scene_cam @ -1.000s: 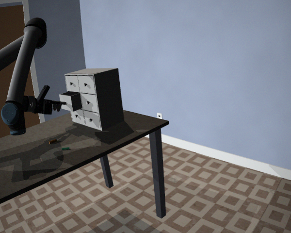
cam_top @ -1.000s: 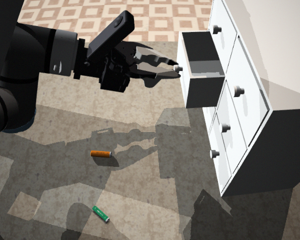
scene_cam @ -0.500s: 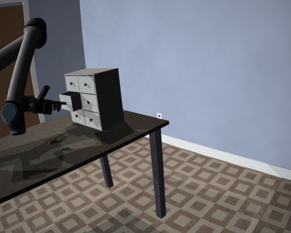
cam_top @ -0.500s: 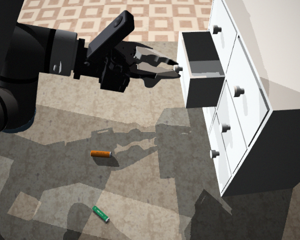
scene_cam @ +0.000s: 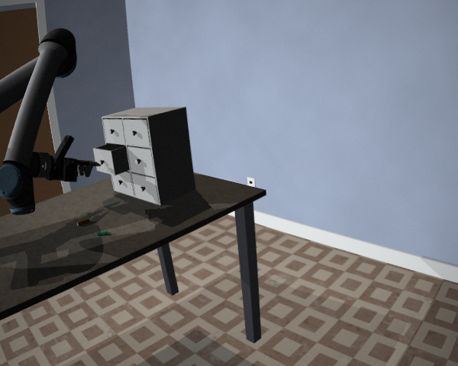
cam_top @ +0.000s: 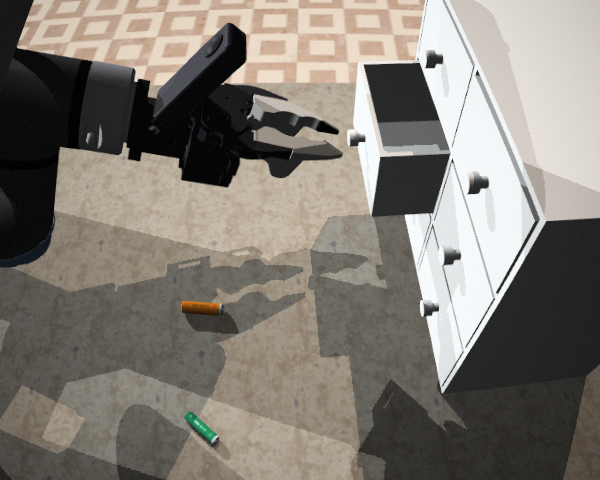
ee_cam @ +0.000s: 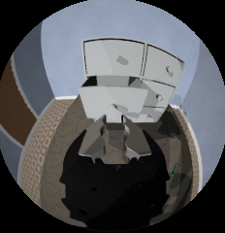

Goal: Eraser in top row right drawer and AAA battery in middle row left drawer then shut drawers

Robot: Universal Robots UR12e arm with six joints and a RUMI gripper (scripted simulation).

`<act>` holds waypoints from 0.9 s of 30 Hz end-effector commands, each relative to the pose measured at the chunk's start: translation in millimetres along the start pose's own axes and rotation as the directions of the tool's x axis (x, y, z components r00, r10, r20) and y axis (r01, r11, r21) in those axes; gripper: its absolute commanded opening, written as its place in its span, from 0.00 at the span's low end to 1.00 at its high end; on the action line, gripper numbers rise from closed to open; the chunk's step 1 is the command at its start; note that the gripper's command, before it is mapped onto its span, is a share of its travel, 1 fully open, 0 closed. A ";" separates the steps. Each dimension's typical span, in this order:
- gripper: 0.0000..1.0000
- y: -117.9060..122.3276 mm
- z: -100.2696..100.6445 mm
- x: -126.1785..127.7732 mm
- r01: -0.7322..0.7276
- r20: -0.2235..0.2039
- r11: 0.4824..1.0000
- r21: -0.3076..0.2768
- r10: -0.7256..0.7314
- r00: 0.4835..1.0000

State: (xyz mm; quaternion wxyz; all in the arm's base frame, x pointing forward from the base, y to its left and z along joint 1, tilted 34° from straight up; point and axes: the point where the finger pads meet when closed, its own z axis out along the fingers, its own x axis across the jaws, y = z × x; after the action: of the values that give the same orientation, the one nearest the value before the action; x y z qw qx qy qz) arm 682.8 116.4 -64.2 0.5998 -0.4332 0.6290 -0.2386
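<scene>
In the top view, two cylindrical batteries lie apart on the mottled brown stone-look desk (cam_top: 279,372) (scene_cam: 229,187) (ee_cam: 56,160): one orange battery (cam_top: 201,307) (scene_cam: 82,222) and one slimmer green battery (cam_top: 201,428) (scene_cam: 103,233) (ee_cam: 175,169). Both carry tiny printing, too small to read; I cannot tell their size marking. The black two-jaw gripper (cam_top: 340,143) (scene_cam: 98,163) (ee_cam: 113,116) has its fingertips a little apart with nothing between them, just short of the knob on the open white drawer (cam_top: 403,183) (scene_cam: 110,159) (ee_cam: 112,103). Five round knobs show on the upright white chest with dark sides (cam_top: 538,289) (scene_cam: 172,157) (ee_cam: 144,60).

The exterior view shows six drawers in three rows of two; only the left middle one is pulled out. Both batteries lie on the desk in front. The room has a pale blue wall (scene_cam: 300,98) (ee_cam: 117,19), a brown door (scene_cam: 8,78) (ee_cam: 13,107), one white wall outlet (scene_cam: 250,181) and a floor of brown-and-cream squares (cam_top: 290,46) (scene_cam: 340,315) (ee_cam: 35,150).

In the wrist view, the separated fingertips stand before the open drawer, and the green battery shows off to the right.
</scene>
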 end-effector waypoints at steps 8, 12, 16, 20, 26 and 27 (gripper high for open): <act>0.20 9.8 -29.1 0.2 -0.001 -0.001 1.000 -0.001 0.001 1.000; 0.20 10.1 -30.0 0.2 -0.002 -0.001 1.000 -0.001 0.002 1.000; 0.20 10.1 -30.5 0.2 -0.002 -0.001 1.000 -0.001 0.002 1.000; 0.20 9.9 -35.5 0.1 -0.001 -0.001 1.000 -0.001 0.001 1.000; 0.20 9.5 -46.1 0.1 -0.001 -0.001 1.000 -0.001 0.001 1.000; 0.20 9.4 -49.4 0.0 -0.001 -0.001 1.000 -0.001 0.001 1.000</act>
State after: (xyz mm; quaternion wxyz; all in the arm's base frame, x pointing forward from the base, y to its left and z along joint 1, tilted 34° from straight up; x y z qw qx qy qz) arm 645.1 113.3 -65.8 0.6002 -0.4331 0.6287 -0.2389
